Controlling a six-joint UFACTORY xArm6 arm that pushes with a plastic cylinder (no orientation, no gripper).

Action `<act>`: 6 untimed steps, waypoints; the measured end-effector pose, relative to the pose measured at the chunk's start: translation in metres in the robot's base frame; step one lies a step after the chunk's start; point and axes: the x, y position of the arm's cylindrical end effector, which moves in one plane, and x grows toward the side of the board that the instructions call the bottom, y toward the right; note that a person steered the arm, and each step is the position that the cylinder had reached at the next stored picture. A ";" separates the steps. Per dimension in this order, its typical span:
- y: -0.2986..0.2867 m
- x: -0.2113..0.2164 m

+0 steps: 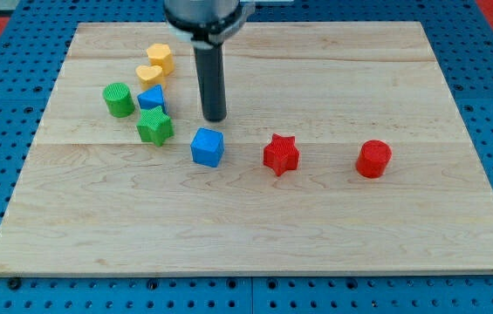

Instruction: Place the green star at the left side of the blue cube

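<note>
Half done at best, judging from the one camera view: green star [154, 127] sat up-left of the blue cube [207, 146], near but not touching, not level beside it. Tip [215, 117] moving just behind the cube, right of the star. No pincer fitted, just a rod.

The green star [154, 127] lies flat on the table, left of centre, its points spread outward. The blue cube [208, 146] sits near it, toward the view's right and slightly lower, turned so one corner faces the view's bottom. The two stand apart with a narrow strip of bare wood between them, the star up and to the cube's left.
</note>
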 end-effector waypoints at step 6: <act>-0.055 0.047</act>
